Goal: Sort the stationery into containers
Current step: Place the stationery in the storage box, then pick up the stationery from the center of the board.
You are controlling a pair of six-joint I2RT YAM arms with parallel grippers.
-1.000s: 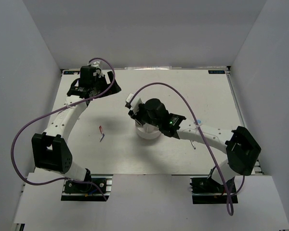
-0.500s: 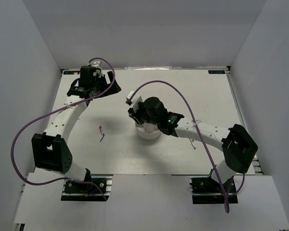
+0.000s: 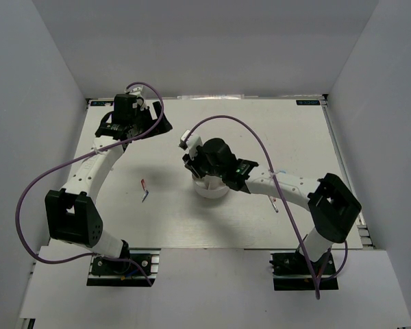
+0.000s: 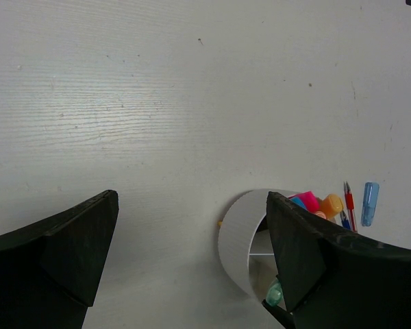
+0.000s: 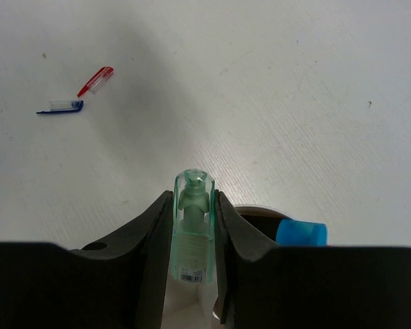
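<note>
Two grippers inspected. Right gripper (image 5: 193, 205) is clamped on a stubby mint-green highlighter (image 5: 192, 236), held over the low round white plastic cup (image 4: 236, 233), which contains a blue highlighter (image 5: 301, 233). Left gripper (image 4: 192, 205) stands spread wide, empty, apart from the cup.
</note>
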